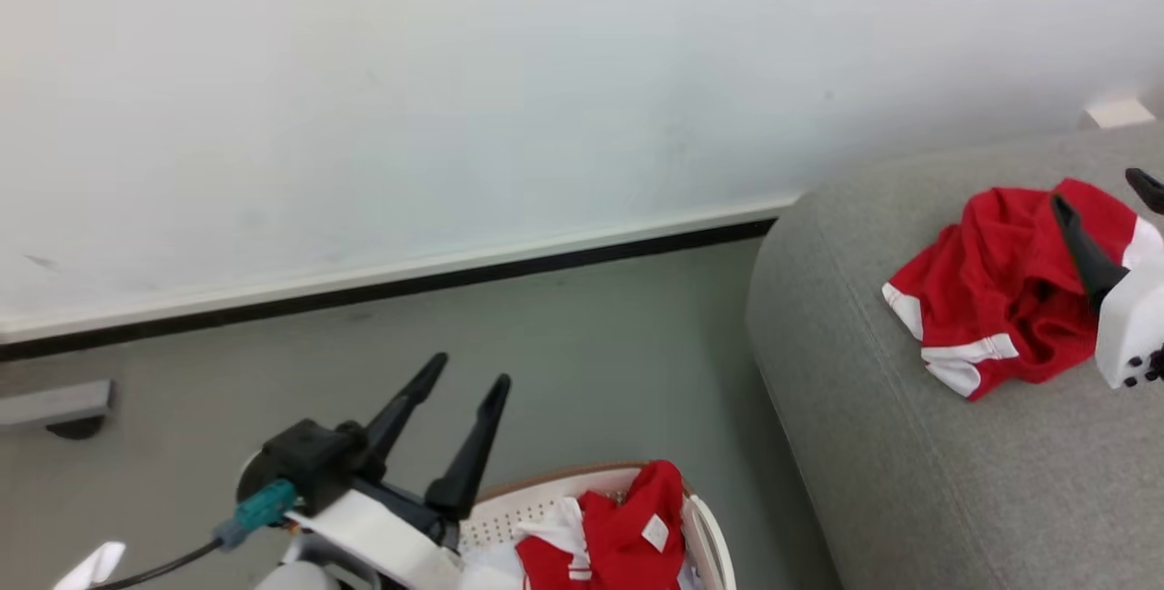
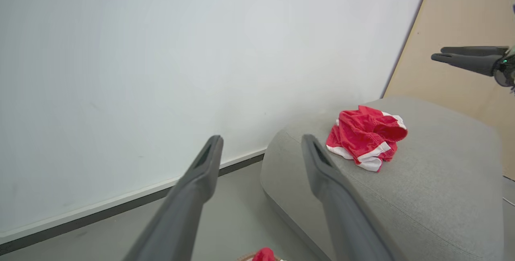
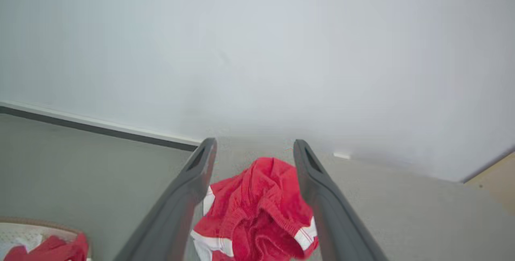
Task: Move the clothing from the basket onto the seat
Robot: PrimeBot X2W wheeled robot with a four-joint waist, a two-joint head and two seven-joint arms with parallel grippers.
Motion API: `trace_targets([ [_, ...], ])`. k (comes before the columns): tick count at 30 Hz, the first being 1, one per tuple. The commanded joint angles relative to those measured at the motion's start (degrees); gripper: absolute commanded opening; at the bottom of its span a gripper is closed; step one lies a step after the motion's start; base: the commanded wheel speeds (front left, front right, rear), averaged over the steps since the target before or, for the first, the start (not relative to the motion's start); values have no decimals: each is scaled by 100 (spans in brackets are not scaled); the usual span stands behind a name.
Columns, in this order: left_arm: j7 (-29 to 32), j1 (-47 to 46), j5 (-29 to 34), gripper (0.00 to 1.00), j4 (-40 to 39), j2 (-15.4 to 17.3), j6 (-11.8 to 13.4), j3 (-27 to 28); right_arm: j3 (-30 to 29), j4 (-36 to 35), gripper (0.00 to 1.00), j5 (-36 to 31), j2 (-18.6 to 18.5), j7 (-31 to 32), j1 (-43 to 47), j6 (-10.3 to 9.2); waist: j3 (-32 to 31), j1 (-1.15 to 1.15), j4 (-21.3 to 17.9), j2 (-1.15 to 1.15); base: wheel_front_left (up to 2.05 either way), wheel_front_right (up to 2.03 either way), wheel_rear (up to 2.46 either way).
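1 garment [image 1: 991,290] lies on the seat [image 1: 909,481], the right gripper's [image 3: 254,144] fingers spread over it (grasping nothing); I'd lift straight clear, then go for the basket [image 1: 705,526].

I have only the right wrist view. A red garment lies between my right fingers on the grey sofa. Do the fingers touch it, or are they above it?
Observer: Above. From the left wrist, the right gripper hangs in the air, apart from the crumpled red garment with white trim on the light-grey fabric sofa.
Operator: And the other arm?
Observer: The left gripper is open and empty, at the left side of the oval cream-white perforated plastic basket.
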Motion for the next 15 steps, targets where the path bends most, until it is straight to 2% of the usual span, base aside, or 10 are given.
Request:
trace_targets([
  [1,-2,97,-41,100,-11,23,40,111,-54,-152,100,74,-12,-77,141,-15,-164,1,162,0,0,0,0],
  [7,-2,373,28,100,-105,96,190,743,-481,-1186,100,68,318,-463,782,-14,-238,1,387,0,0,0,0],
  [15,-2,831,309,100,-140,-55,186,1443,-1148,-2184,100,-622,1308,-1138,2109,-14,-255,1,590,0,0,0,0],
])
